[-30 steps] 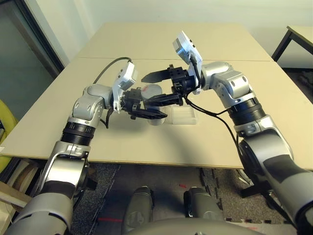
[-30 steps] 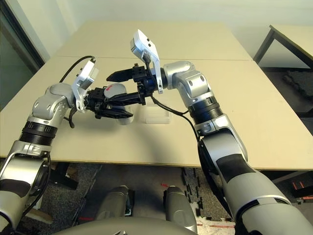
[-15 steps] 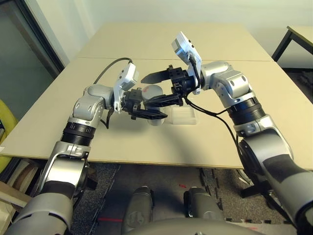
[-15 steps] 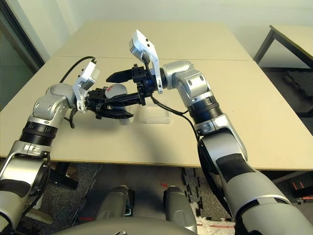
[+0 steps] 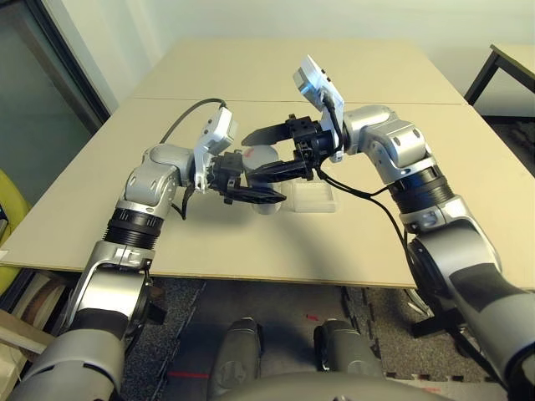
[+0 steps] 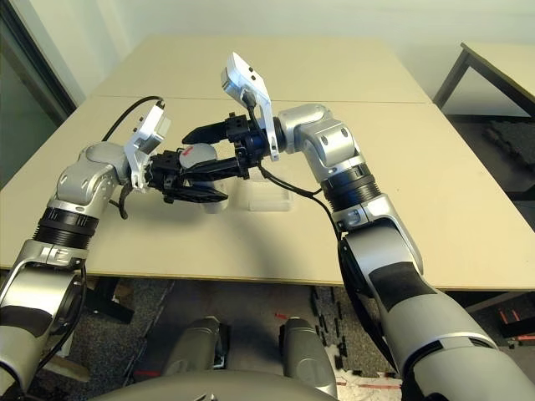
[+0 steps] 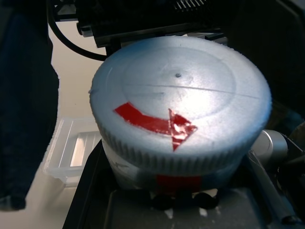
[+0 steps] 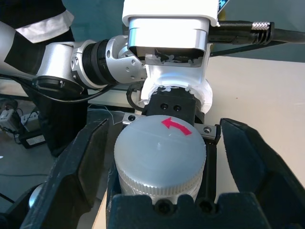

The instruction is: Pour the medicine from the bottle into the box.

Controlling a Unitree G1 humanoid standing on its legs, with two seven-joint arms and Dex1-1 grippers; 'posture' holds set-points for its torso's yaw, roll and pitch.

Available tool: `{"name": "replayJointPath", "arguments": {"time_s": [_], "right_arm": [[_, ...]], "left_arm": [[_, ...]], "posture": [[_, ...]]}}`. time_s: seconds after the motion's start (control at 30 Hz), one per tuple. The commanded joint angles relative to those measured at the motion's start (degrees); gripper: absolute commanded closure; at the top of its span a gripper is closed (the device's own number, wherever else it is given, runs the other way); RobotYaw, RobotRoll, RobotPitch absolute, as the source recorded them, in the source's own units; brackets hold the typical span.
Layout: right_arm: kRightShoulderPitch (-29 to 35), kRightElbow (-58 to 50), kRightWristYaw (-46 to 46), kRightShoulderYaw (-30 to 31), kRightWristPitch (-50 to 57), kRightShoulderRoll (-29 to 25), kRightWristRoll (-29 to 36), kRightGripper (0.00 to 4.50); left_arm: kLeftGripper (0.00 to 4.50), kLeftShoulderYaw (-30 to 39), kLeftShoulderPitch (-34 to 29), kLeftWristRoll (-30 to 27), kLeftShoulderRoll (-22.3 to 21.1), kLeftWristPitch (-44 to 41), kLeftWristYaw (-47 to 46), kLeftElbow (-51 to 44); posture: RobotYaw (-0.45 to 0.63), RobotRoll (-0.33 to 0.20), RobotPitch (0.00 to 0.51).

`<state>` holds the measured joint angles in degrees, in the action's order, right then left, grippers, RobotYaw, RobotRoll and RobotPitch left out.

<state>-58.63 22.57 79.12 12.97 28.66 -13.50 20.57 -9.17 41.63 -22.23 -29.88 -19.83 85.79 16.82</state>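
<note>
The bottle [image 5: 262, 155] is held above the table, standing upright, with my left gripper [image 5: 249, 177] shut on its silvery body. Its ribbed grey cap [image 8: 159, 151], marked with a red arrow, faces up by my right gripper [image 5: 269, 151]. That gripper is open and its fingers [image 8: 71, 179] straddle the cap, close on both sides but apart from it. The red label [image 7: 178, 182] shows just under the cap. The clear box [image 5: 313, 199] lies on the table below and to the right of both grippers. The medicine is hidden.
The pale round lower end of the bottle shows under my left gripper. A seam [image 5: 418, 103] joins two tan tables. A dark-legged table [image 5: 501, 67] stands at the far right.
My right gripper's fingers have drawn in a little around the cap. The left gripper and the bottle have stayed in place.
</note>
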Motion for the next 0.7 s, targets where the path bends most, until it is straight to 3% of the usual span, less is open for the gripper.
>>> {"name": "replayJointPath", "arguments": {"time_s": [0.03,0.17,0.27,0.4,0.7], "right_arm": [[-0.51,-0.56,0.13,0.71,0.16,-0.28,-0.40,0.00],[-0.63,-0.36,0.29,0.79,0.31,-0.24,-0.40,0.00],[-0.74,-0.28,0.46,0.87,0.59,-0.23,-0.37,0.59],[-0.91,-0.03,0.54,0.93,0.81,-0.15,-0.43,1.90],[-1.08,-0.01,0.57,0.70,1.10,-0.30,-0.41,1.91]], "left_arm": [[1.92,-0.43,-0.32,0.64,0.14,0.35,-0.32,0.58],[1.92,-0.40,-0.47,0.63,0.07,0.34,-0.37,0.52],[1.92,-0.39,-0.58,0.60,0.03,0.33,-0.42,0.48],[1.92,-0.37,-0.68,0.53,0.00,0.36,-0.48,0.52],[1.92,-0.78,-0.92,0.96,-0.10,0.85,-0.26,0.82]], "posture": [[-0.02,0.000,0.000],[-0.02,0.000,0.000],[-0.02,0.000,0.000],[-0.02,0.000,0.000],[-0.02,0.000,0.000]]}}
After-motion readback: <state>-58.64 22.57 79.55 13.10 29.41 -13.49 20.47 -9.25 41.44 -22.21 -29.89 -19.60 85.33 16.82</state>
